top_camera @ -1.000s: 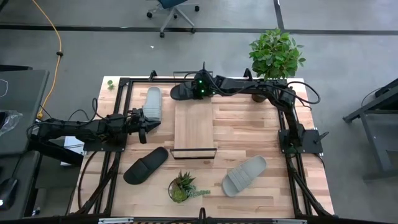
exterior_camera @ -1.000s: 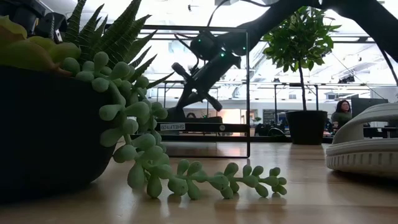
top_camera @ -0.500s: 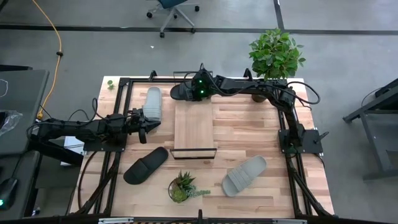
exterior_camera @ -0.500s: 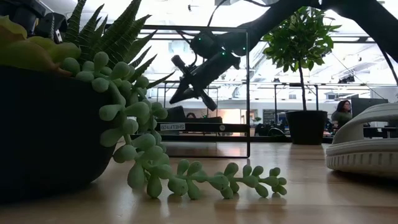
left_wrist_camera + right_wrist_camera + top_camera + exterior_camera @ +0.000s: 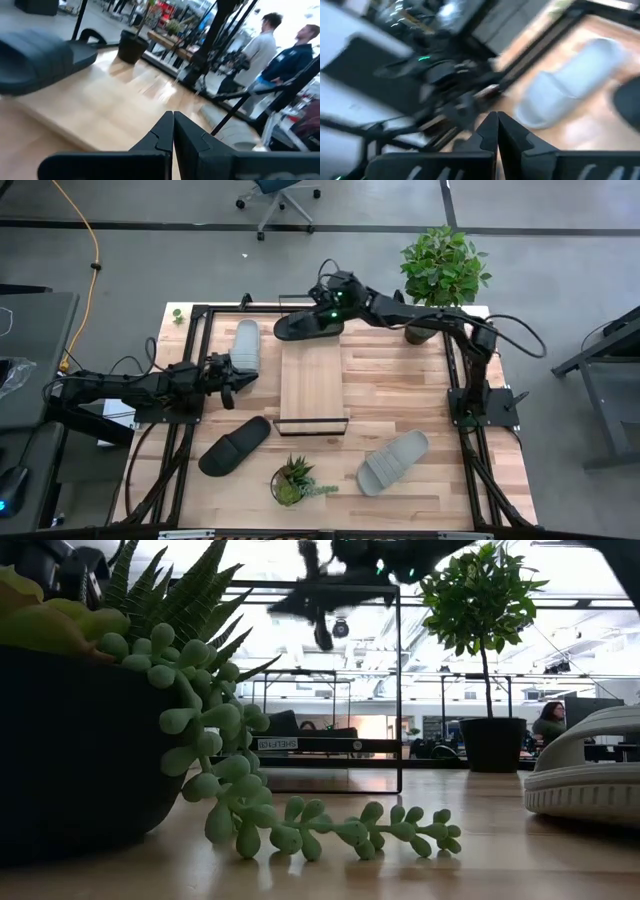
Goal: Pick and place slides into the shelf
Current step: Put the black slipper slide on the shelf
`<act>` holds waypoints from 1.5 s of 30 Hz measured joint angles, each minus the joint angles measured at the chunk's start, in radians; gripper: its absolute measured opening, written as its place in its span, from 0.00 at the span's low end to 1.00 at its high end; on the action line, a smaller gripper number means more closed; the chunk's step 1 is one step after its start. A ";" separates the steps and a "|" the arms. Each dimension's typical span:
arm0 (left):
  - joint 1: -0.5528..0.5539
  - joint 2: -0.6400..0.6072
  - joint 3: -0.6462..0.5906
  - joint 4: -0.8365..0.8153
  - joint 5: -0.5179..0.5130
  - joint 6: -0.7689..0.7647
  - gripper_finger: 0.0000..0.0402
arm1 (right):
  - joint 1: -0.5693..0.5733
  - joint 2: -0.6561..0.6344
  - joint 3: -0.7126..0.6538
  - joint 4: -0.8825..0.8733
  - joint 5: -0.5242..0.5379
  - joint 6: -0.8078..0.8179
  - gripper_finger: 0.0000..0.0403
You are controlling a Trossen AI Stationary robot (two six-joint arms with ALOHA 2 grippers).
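**Me:** High view first. I've got the right gripper (image 5: 322, 293) lifted clear of the black slide (image 5: 304, 327) at the shelf's far end. A second ago it was low over that slide; now the arm has swung up and back, past the shelf's far edge. In the low view it has climbed from mid-frame to the top, well above the shelf's wire frame (image 5: 399, 690).

**Spotter:** Is it carrying anything?

**Me:** No. Its fingers are pressed together on nothing in the right wrist view, and the black slide lies where it lay, on the board at the shelf's (image 5: 311, 385) far end.

**Spotter:** And the left side?

**Me:** The left gripper (image 5: 232, 376) hasn't shifted. It sits just beside the shelf's left long edge, near the light grey slide (image 5: 245, 345), fingers closed and empty; its wrist view shows the tips meeting over bare wood.

**Spotter:** So what's left?

**Me:** Most of it, I'd judge. The board itself holds only that black slide. That grey slide lies beside the shelf's far left corner, the second black slide (image 5: 234, 445) off its near left corner, the other grey slide (image 5: 393, 461) off its near right corner, well apart. The small potted succulent (image 5: 291, 481) stands just past the near end. The right arm's retreat reads to me as a reset after a finished placement.
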 joint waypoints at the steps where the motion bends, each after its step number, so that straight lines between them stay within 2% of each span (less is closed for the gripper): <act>1: 0.000 0.000 0.000 0.014 0.003 0.000 0.00 | 0.003 -0.017 0.001 -0.001 -0.024 -0.010 0.00; 4: 0.000 0.000 0.000 0.062 0.022 0.000 0.00 | 0.011 -0.054 0.001 -0.028 -0.116 -0.028 0.00; 9: 0.000 0.000 0.066 0.025 0.061 0.043 0.00 | 0.030 -0.092 0.001 -0.074 -0.248 -0.064 0.00; 13: 0.000 0.001 0.164 -0.049 0.094 0.121 0.00 | 0.052 -0.099 0.001 -0.111 -0.284 -0.068 0.00; 16: 0.000 0.000 0.271 -0.180 0.109 0.172 0.00 | 0.069 -0.101 0.001 -0.135 -0.278 -0.085 0.00; 23: 0.000 0.000 0.555 -0.644 0.118 0.242 0.00 | 0.097 -0.101 0.001 -0.325 -0.276 -0.177 0.00; 28: 0.000 0.000 0.683 -0.835 0.223 0.234 0.00 | 0.112 -0.101 0.000 -0.476 -0.276 -0.254 0.00; 34: 0.000 0.006 0.700 -0.868 0.319 0.110 0.00 | 0.138 -0.101 0.000 -0.569 -0.265 -0.313 0.00; 38: 0.000 0.057 0.688 -0.870 0.394 0.025 0.00 | 0.150 -0.101 0.000 -0.590 -0.249 -0.329 0.00; 42: 0.000 0.134 0.688 -0.856 0.510 -0.009 0.00 | 0.163 -0.101 0.000 -0.615 -0.248 -0.339 0.00; 45: -0.001 0.174 0.688 -0.812 0.554 0.002 0.00 | 0.169 -0.101 0.000 -0.636 -0.248 -0.357 0.00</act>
